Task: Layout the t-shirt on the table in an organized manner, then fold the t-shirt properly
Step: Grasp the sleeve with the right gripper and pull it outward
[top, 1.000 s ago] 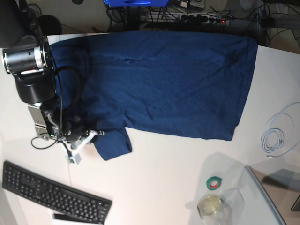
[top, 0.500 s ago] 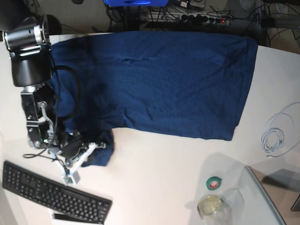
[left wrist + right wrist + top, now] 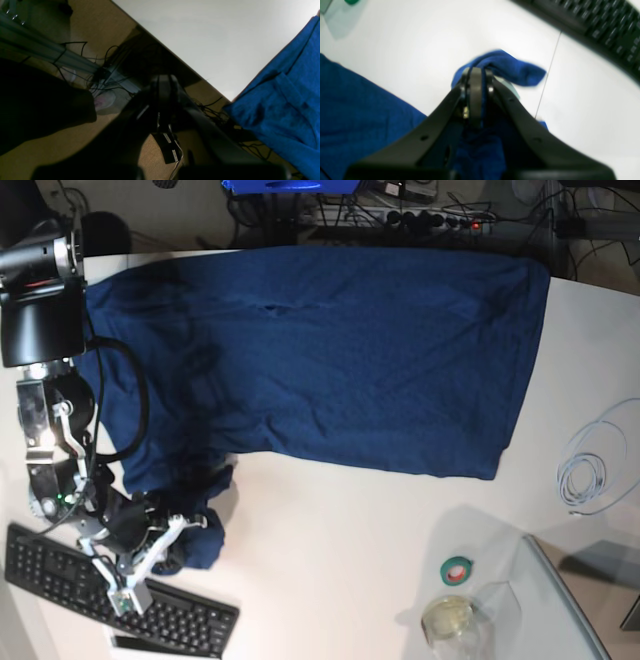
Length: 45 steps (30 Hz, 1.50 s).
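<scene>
T-shirt (image 3: pixel 330 350) lies spread on the table (image 3: pixel 340 550), sleeve bunched in the right fingers (image 3: pixel 476 75) pinching it, left fingers (image 3: pixel 162 82) pressed together empty; soft, limp fabric, best gripped at hems.

**Navy on white**

The t-shirt (image 3: pixel 340 350) is plain dark navy, brighter blue in the wrist views, with no print. The counter (image 3: pixel 330 560) is white with a thin dark seam line. The keyboard (image 3: pixel 60 585) is black. Near right: a green tape roll (image 3: pixel 458 570) with a red centre, and a pale blue-white coiled cable (image 3: pixel 585 475).
</scene>
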Each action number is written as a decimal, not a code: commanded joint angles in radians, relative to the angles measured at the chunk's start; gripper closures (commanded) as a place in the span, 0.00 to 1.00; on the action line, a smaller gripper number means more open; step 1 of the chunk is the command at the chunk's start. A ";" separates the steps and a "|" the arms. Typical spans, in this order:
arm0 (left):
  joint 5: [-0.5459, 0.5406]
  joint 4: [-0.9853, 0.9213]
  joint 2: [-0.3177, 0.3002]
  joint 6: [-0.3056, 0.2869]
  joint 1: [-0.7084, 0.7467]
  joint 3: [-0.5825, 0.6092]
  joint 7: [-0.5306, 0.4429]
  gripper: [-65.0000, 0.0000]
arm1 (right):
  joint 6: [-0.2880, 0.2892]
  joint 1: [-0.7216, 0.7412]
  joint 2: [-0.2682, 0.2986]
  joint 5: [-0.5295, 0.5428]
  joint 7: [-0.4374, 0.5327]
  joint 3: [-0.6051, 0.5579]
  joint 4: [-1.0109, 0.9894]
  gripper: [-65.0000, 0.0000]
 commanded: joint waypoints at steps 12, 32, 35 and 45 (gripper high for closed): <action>-0.012 0.014 -0.023 0.000 0.015 -0.006 -0.020 1.00 | 0.009 0.059 0.023 0.012 0.021 0.138 0.118 1.00; -0.010 0.014 -0.028 0.000 0.017 -0.006 -0.020 1.00 | 0.011 0.105 0.075 0.012 0.029 0.267 0.181 1.00; -0.010 0.014 -0.028 0.000 0.017 -0.006 -0.020 1.00 | 0.011 0.107 0.082 0.012 0.029 0.267 0.181 1.00; -0.010 0.014 -0.025 0.000 0.017 -0.006 -0.020 1.00 | 0.011 -0.011 0.035 0.012 0.027 0.263 0.257 1.00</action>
